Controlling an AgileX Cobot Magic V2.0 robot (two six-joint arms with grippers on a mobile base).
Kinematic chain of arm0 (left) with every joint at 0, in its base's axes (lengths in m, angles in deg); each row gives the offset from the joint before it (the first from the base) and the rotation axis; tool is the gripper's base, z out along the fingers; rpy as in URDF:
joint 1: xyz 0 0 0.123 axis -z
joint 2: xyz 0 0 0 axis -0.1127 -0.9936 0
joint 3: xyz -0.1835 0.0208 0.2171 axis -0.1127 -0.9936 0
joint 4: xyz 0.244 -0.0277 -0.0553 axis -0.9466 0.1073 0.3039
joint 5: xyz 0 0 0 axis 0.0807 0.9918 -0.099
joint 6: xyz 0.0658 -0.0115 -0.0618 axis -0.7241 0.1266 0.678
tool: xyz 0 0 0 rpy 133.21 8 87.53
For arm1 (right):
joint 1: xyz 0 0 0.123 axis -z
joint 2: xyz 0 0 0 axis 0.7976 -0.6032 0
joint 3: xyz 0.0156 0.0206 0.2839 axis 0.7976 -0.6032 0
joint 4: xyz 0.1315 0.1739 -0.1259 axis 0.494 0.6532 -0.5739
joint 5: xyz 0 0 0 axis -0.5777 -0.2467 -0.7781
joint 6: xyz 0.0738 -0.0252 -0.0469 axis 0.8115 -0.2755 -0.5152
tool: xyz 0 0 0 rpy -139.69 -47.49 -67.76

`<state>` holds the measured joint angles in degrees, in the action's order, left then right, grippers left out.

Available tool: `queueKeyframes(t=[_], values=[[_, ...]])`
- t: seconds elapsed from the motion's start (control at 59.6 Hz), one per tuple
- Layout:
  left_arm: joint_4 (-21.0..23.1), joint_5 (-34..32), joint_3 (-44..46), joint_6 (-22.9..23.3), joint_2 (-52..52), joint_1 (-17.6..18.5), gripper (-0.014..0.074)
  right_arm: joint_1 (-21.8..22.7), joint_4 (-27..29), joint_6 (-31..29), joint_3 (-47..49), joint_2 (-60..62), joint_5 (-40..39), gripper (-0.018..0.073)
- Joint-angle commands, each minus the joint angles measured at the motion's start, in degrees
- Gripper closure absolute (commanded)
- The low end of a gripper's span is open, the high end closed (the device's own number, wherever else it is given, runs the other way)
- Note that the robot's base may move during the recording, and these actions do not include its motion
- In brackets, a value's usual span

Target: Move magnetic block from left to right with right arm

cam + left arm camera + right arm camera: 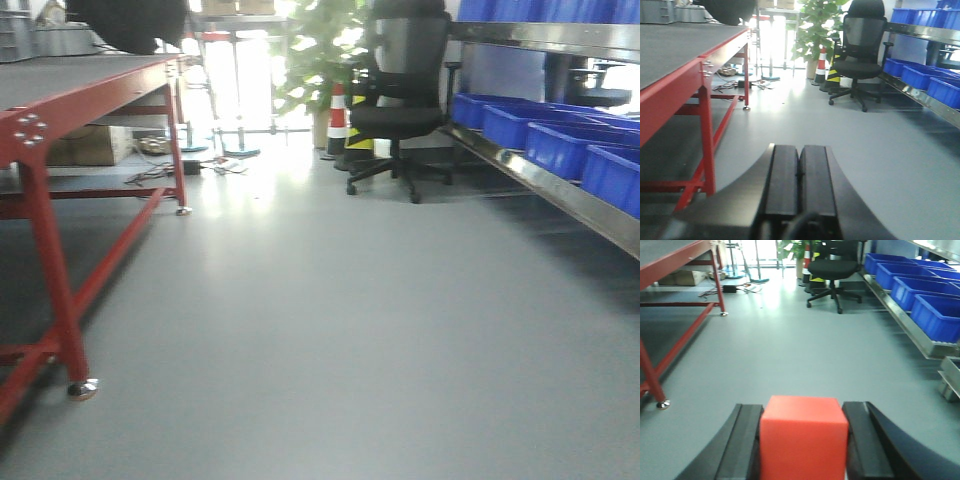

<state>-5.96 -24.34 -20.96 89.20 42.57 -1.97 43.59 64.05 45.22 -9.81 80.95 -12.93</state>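
Red-framed counter (100, 95) stands left of the black office chair (398, 90), w/ grey floor (330, 330) btwn them. Left pincer (799, 152): pads pressed flat together, nothing in it, chair ahead and to its right. Right pincer (802, 412): jaws spread just the block's width, gripping the magnetic block (804, 442) on both sides. The red block fills the gap, well apart from the chair straight ahead. Blue bins (560, 140) sit on the shelf (540, 185) rt of the chair.
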Motion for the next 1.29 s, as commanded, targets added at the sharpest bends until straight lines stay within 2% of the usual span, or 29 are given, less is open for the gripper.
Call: queueKeyframes(t=[0.0,0.168,0.386,0.487,0.839,1.275], values=[[0.0,-5.2,-0.6,0.3,0.8,0.2,0.0713,0.4,-0.6,-0.4,1.3,-1.0,-5.2,0.0362],[0.0,-5.2,-0.6,0.3,0.8,1.3,0.0713,0.4,-0.6,-0.4,1.3,-1.0,-5.2,0.0362],[0.0,-5.2,-0.6,0.3,0.8,4.8,0.0713,0.4,-0.6,-0.4,1.3,-1.0,-5.2,0.0362],[0.0,-5.2,-0.6,0.3,0.8,4.9,0.0713,0.4,-0.6,-0.4,1.3,-1.0,-5.2,0.0362],[0.0,-5.2,-0.6,0.3,0.8,3.5,0.0712,0.4,-0.6,-0.4,1.3,-1.0,-5.2,0.0362],[0.0,-5.2,-0.6,0.3,0.8,-1.1,0.0713,0.4,-0.6,-0.4,1.3,-1.0,-5.2,0.0362]])
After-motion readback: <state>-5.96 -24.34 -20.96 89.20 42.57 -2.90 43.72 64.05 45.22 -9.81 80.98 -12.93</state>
